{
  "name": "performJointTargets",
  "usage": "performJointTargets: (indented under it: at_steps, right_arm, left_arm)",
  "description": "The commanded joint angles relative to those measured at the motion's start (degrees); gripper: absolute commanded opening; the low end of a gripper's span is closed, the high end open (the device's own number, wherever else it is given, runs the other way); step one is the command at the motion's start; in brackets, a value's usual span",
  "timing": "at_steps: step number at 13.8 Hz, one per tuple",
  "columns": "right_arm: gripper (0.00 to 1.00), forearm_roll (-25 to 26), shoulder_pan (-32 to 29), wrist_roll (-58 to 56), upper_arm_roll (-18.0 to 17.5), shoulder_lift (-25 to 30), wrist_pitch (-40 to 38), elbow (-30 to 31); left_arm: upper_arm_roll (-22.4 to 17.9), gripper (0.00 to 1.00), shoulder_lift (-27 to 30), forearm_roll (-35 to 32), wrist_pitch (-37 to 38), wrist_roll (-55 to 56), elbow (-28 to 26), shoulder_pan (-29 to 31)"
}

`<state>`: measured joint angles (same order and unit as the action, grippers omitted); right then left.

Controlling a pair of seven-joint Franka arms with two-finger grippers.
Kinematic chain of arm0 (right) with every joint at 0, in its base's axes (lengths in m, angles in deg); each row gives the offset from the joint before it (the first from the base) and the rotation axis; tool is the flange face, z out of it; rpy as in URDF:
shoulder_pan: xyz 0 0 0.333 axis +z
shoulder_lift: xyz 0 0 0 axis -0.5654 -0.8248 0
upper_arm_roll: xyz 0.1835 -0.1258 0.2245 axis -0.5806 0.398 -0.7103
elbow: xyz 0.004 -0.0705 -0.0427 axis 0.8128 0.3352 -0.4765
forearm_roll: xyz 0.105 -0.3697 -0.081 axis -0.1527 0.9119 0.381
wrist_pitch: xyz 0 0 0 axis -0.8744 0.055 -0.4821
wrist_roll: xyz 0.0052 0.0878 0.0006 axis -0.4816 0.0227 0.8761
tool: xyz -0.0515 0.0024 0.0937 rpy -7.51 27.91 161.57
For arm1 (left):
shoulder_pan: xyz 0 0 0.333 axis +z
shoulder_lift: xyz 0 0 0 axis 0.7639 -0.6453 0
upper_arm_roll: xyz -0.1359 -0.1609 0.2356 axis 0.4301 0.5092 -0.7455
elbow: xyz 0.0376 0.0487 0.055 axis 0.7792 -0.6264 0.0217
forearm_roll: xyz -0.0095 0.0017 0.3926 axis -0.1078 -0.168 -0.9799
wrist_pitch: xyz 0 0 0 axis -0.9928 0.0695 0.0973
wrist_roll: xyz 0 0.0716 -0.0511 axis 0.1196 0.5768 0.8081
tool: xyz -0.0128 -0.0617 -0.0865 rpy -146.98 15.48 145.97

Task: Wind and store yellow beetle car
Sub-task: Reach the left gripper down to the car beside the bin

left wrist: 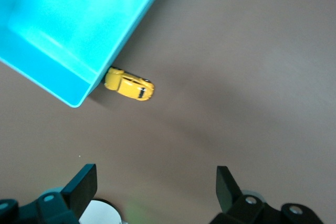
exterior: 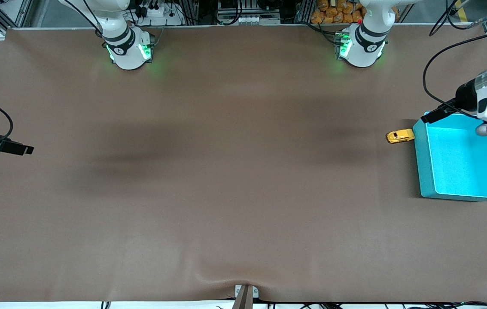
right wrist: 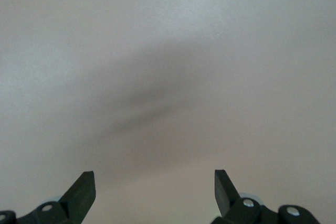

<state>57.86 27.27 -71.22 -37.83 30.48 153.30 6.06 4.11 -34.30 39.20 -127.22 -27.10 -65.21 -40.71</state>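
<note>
- Yellow beetle car (exterior: 400,136) sits on the brown surface (exterior: 226,193) toward the left arm's end, on its wheels, with one end right up against the outer wall of the turquoise bin (exterior: 424,163); in the left wrist view the car (left wrist: 129,85) shows just beside the bin's corner (left wrist: 79,95), seemingly touching it.
- The bin is open-topped and nothing shows inside it; the car lies outside it, next to the part of the wall farther from the front camera.
- The left gripper (exterior: 436,114) hangs in the air over the bin's corner that is farthest from the front camera, above and near the car. Its fingers (left wrist: 84,184) stand wide apart and hold nothing, as the left wrist view shows.
- The right gripper (exterior: 16,148) waits over the surface at the right arm's end, well apart from the car and the bin. Its fingers (right wrist: 81,190) are also spread apart and empty, with only bare surface beneath them in the right wrist view.
</note>
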Motion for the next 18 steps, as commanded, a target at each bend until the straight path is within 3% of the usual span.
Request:
performJointTargets:
  at_steps: [1, 5, 13, 18]
  right_arm:
    - [1.00, -0.6, 1.4, -3.2, 0.0, 2.9, -1.2, -0.3]
    - [1.00, -0.9, 3.3, -8.3, -0.2, 7.3, -4.2, 0.1]
    - [1.00, 0.8, 8.0, -8.7, 0.1, 13.4, -4.6, 0.5]
    - [1.00, 2.8, 6.5, -8.6, -0.3, 14.2, -3.6, 0.4]
  left_arm:
    - [0.5, 1.00, 1.4, 1.3, -5.4, 6.0, -5.1, 2.5]
    - [0.7, 1.00, -0.2, 1.3, -13.2, 16.0, -10.5, 3.6]
    - [0.8, 1.00, -11.5, 1.2, -20.8, 34.0, -11.5, 3.5]
    - [0.8, 1.00, -12.3, 1.3, -31.4, 37.3, -19.9, 4.0]
